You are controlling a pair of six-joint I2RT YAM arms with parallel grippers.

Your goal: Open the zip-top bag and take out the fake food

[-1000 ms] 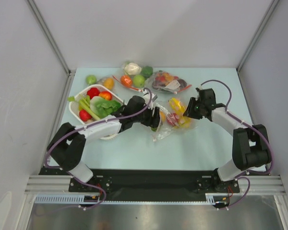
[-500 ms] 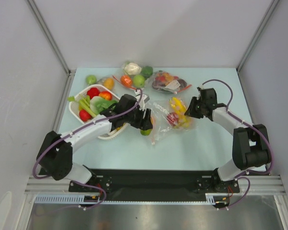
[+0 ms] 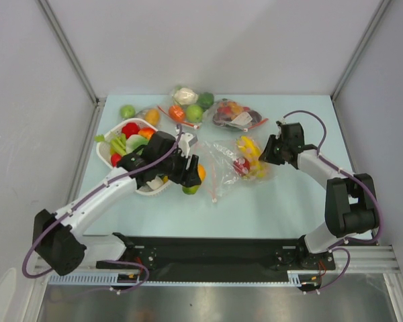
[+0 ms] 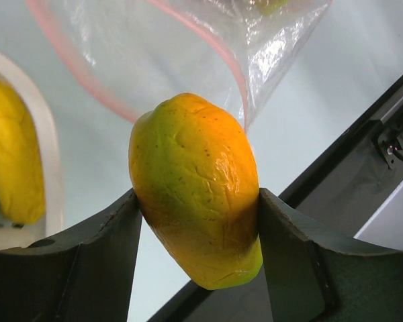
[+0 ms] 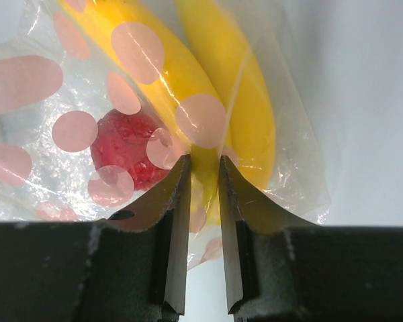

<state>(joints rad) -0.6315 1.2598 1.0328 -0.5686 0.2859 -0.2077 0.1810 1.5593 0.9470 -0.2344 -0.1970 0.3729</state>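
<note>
The clear zip-top bag (image 3: 218, 161) lies open at the table's middle, and its pinkish zip strip (image 4: 218, 50) shows in the left wrist view. A yellow banana bunch (image 3: 247, 147) and a small red piece (image 3: 240, 166) are inside it; both also show in the right wrist view, the bananas (image 5: 188, 87) and the red piece (image 5: 124, 144). My right gripper (image 3: 267, 153) is shut on the bag's plastic (image 5: 205, 171) at its far-right end. My left gripper (image 3: 191, 178) is shut on the orange-yellow fruit (image 4: 195, 188), outside the bag, between the bag mouth and the white basket (image 3: 102, 153). The lettuce is partly hidden.
The basket holds red peppers (image 3: 129, 129) and a leek (image 3: 121, 144); its rim (image 4: 46, 127) shows beside the left gripper. Two other clear bags lie at the back, one with dark purple items (image 3: 238, 115), one with cauliflower (image 3: 186, 97). A green apple (image 3: 127, 111) and an orange fruit (image 3: 152, 116) lie nearby.
My left gripper has drawn back to the left out of the bag, carrying the orange-yellow fruit towards the basket. The right gripper has kept its hold on the bag.
</note>
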